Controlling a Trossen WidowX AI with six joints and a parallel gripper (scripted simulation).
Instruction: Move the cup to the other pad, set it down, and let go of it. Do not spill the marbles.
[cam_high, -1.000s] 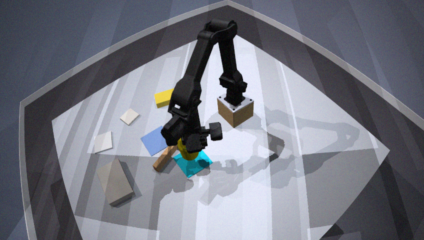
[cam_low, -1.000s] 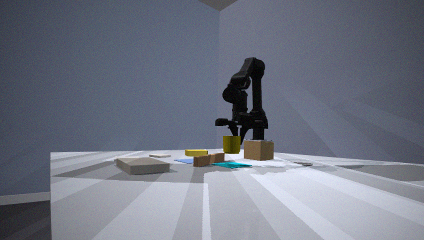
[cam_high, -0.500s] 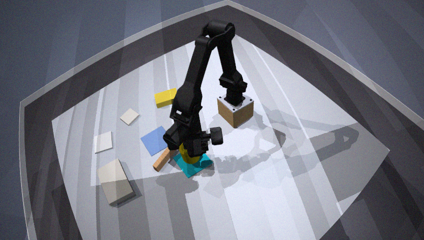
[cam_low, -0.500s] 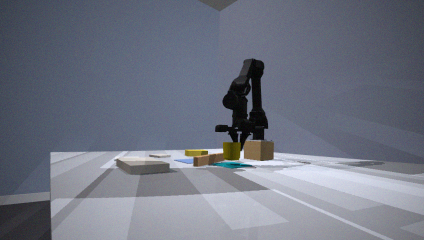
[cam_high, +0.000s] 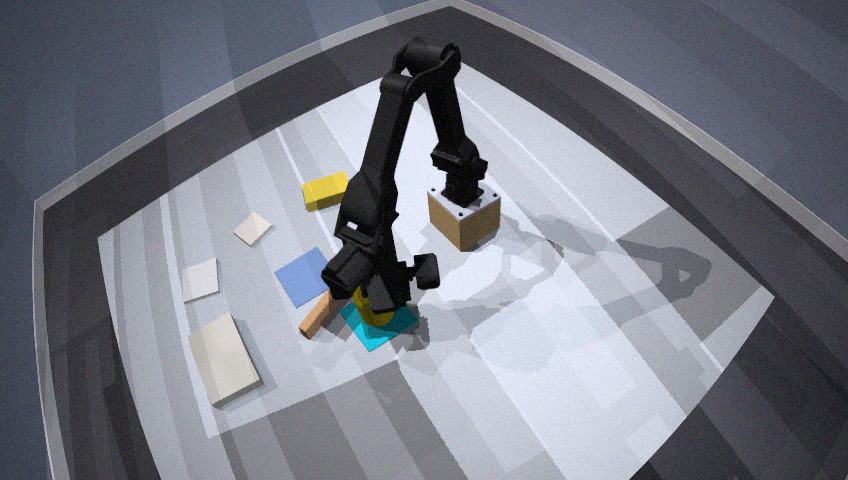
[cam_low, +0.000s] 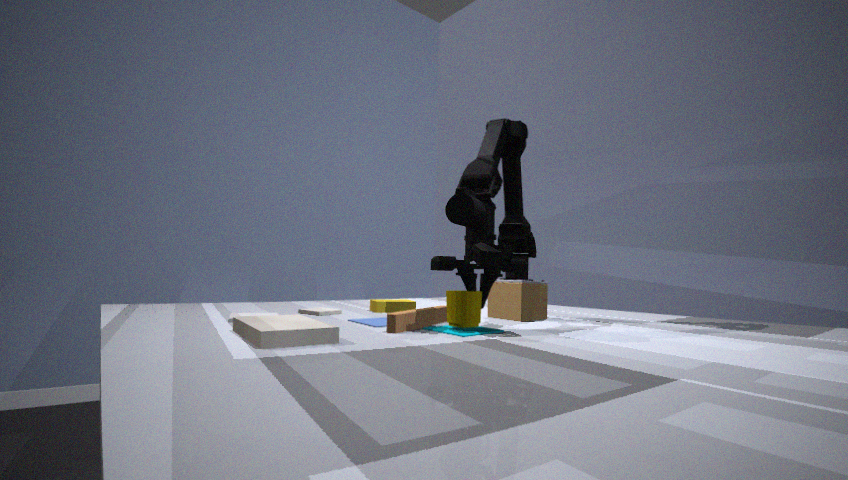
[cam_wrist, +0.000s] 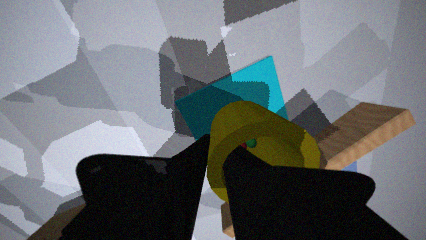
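Gripper clenched on yellow cup rim over cyan pad; likely rigid, light, tip-prone with loose marbles; best kept upright

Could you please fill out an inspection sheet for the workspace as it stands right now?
Surface: grey patchwork table, heavy arm shadows.
Job's things: yellow cup upright, low over the cyan pad; contact unclear. Marbles inside. Blue pad vacant.
Clutter: wooden bar beside the cyan pad; yellow block; three pale slabs, largest.
Hand: hand shut on the cup's rim.
Cables: nothing seen.
Surroundings: wooden base box under the arm; plain walls.
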